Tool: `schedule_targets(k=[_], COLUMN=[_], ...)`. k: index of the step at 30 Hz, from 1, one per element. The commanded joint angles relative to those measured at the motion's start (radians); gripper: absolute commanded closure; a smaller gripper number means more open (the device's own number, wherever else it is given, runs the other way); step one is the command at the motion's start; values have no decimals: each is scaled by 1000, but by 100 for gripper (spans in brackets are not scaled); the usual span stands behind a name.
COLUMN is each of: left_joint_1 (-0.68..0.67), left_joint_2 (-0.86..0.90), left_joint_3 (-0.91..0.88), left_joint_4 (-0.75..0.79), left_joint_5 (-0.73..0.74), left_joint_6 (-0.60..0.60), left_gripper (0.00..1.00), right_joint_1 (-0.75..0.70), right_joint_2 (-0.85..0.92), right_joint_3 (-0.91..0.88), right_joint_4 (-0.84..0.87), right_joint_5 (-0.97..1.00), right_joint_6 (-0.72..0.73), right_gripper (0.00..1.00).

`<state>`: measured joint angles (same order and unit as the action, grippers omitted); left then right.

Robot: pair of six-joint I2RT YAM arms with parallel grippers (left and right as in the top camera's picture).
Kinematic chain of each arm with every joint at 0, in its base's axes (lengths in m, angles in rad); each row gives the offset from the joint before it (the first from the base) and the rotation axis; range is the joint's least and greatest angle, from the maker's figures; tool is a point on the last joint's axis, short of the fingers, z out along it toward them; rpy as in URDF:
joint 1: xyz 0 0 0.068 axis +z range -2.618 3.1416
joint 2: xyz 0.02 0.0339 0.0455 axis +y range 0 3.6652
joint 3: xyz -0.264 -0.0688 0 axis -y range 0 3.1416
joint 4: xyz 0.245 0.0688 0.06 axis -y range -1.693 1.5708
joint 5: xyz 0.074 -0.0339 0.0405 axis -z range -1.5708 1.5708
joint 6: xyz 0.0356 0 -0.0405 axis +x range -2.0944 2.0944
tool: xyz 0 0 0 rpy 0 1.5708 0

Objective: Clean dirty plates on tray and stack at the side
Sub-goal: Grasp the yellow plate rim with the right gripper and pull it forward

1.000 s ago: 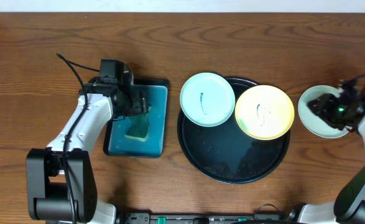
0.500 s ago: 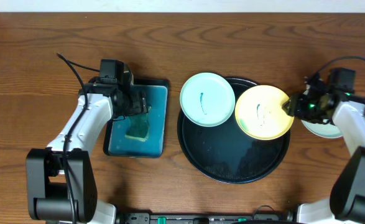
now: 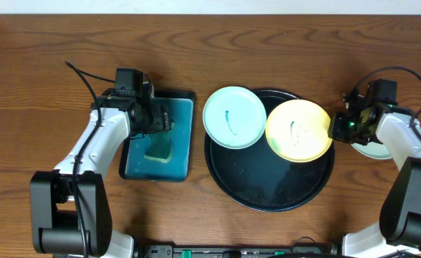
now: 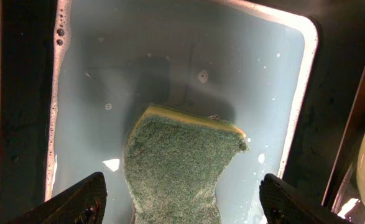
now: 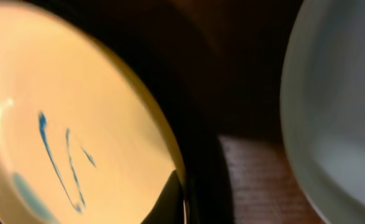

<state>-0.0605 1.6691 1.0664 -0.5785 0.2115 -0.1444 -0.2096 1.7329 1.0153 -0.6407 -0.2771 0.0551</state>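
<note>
Overhead alone shows all three plates, mint plate (image 3: pixel 234 117) and yellow plate (image 3: pixel 298 130) on one black tray (image 3: pixel 267 195), third plate (image 3: pixel 369 150) beside; left gripper (image 4: pixel 185 200) wide over sponge (image 4: pixel 176 158), right gripper (image 3: pixel 339 127) shut at yellow rim.

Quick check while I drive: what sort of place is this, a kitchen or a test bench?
Probably a lab bench staged for dishwashing, not a kitchen: wooden table, a teal tray of water holding a sponge, scribbled mint plate and yellow plate on a black tray.

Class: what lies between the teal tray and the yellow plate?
The mint plate, overlapping the rim of the black tray; the overhead view shows it.
</note>
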Motion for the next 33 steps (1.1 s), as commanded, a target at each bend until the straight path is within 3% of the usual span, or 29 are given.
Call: schedule_targets(k=[1,18,24,33], left_joint_1=[5,5,5,3], left_joint_2=[8,8,7,6], left_joint_3=[-2,-2,-2,-2], left_joint_4=[-3,-2,-3,-3], left_joint_5=[6,6,32,53], left_joint_6=[13,13,9,9], left_gripper=[21,21,29,29], right_joint_1=[10,10,21,95], right_joint_2=[3,-3,-3,-3], right_joint_3=[17,17,17,17], right_joint_4=[-31,-365,-423,-453], right_joint_5=[38,3,-69,-58], right_joint_6=[2,63,59,56], right_gripper=[99,99,99,99])
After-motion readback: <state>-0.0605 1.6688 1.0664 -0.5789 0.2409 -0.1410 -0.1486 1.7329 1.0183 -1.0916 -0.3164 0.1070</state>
